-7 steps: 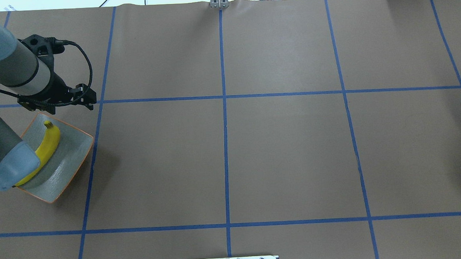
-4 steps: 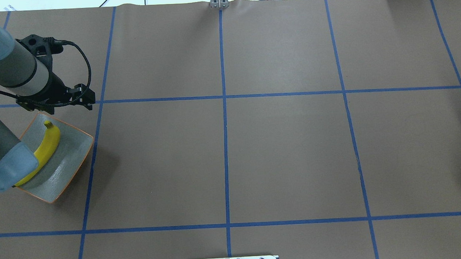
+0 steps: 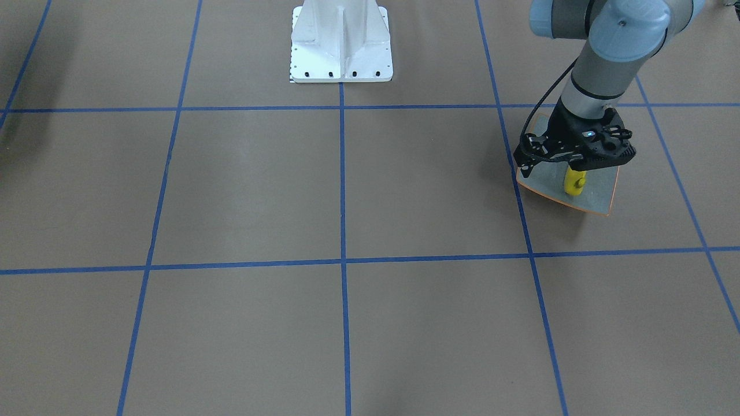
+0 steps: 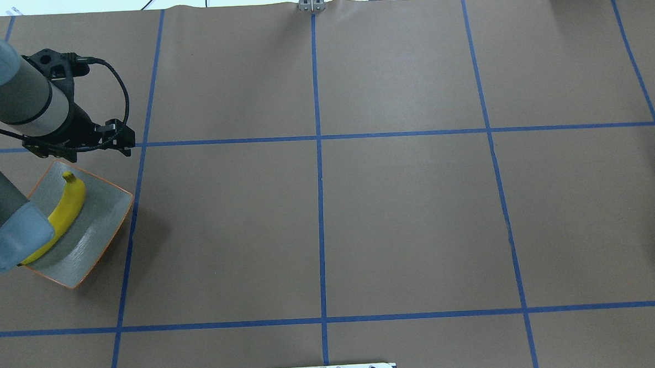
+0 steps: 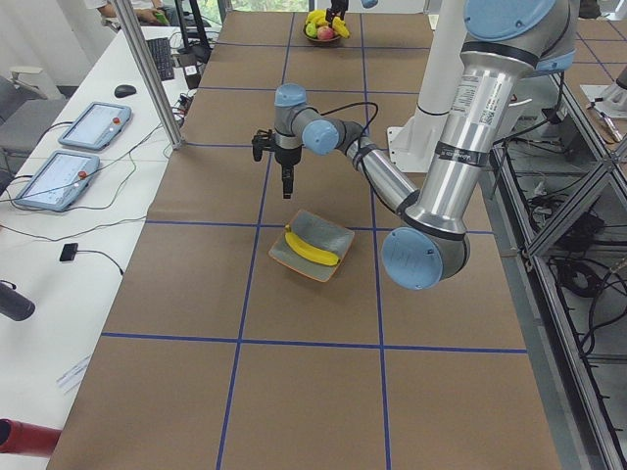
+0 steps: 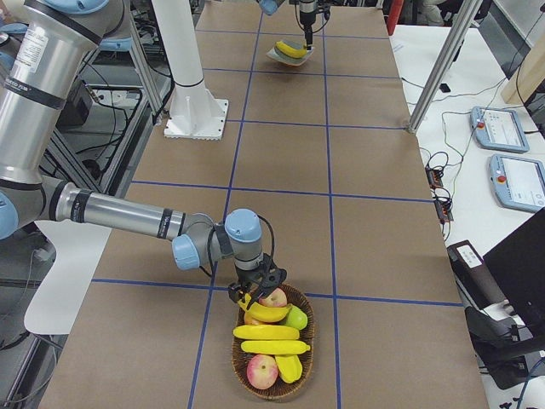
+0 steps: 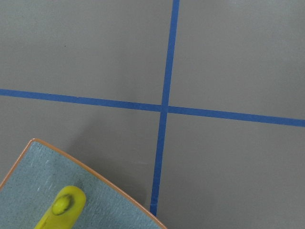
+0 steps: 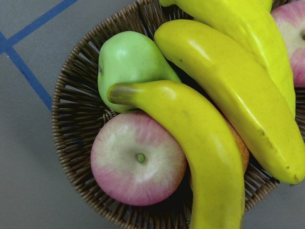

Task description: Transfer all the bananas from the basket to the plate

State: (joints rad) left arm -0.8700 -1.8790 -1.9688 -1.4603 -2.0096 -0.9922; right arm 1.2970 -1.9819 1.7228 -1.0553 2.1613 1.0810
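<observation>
Entry, left side: the left gripper is hanging fingers-down over the table, just beyond the far corner of the plate and apart from it. You are getting a clear look at its fingers in the left view, and they are parted. Its wrist camera is looking down on a crossing of the blue tape lines, with the plate's orange-rimmed corner showing at lower left. One banana is lying along the plate's hollow, its dark tip pointing toward the gripper.

Right side: the right gripper is reaching down at the rim of the basket, at the table's opposite end. You are seeing it in the side view, and it is open. Three bananas are lying piled in the basket, the nearest one resting across a pink apple and beside a green pear. The white base is standing between the two ends.
</observation>
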